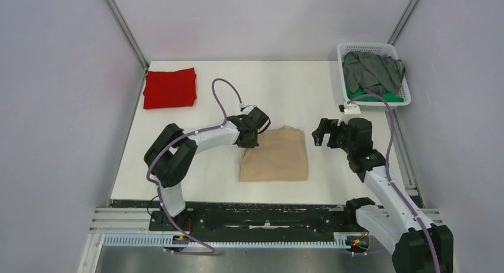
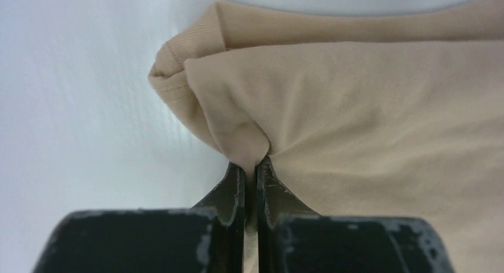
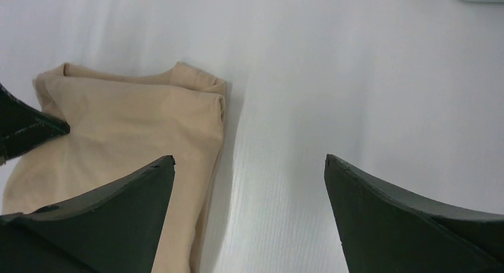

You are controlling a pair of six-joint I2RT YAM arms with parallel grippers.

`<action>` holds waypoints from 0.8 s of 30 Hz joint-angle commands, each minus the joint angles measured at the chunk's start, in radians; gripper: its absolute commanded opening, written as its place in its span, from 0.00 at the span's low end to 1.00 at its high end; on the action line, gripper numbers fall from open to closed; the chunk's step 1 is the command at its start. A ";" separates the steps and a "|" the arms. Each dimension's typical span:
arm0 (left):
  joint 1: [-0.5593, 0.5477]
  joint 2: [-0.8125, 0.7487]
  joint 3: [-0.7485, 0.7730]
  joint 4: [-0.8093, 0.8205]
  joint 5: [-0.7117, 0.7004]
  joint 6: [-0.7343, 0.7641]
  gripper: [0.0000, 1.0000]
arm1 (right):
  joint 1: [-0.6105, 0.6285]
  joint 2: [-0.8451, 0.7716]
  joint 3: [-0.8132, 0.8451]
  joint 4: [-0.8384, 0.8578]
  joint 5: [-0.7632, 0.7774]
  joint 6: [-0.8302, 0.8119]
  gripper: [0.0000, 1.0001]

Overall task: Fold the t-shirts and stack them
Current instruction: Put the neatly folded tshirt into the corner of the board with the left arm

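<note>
The beige t-shirt (image 1: 276, 157) lies folded into a rough rectangle in the middle of the white table. My left gripper (image 1: 252, 139) is shut on its upper left corner; in the left wrist view (image 2: 251, 163) a pinch of beige cloth (image 2: 356, 124) sits between the closed fingers. My right gripper (image 1: 322, 135) is open and empty just right of the shirt's upper right corner, above bare table (image 3: 249, 166); the beige shirt (image 3: 125, 124) shows at its left. The red t-shirt (image 1: 170, 87) lies folded at the far left. Dark grey (image 1: 371, 71) and green (image 1: 389, 96) shirts sit in the basket.
A white plastic basket (image 1: 343, 65) stands at the far right corner of the table. Grey walls close in both sides and the back. A black rail with the arm bases runs along the near edge (image 1: 267, 216).
</note>
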 commanded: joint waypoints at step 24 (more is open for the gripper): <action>0.473 0.286 0.680 0.249 -0.527 1.197 0.02 | -0.003 0.048 -0.019 0.053 0.186 -0.047 0.98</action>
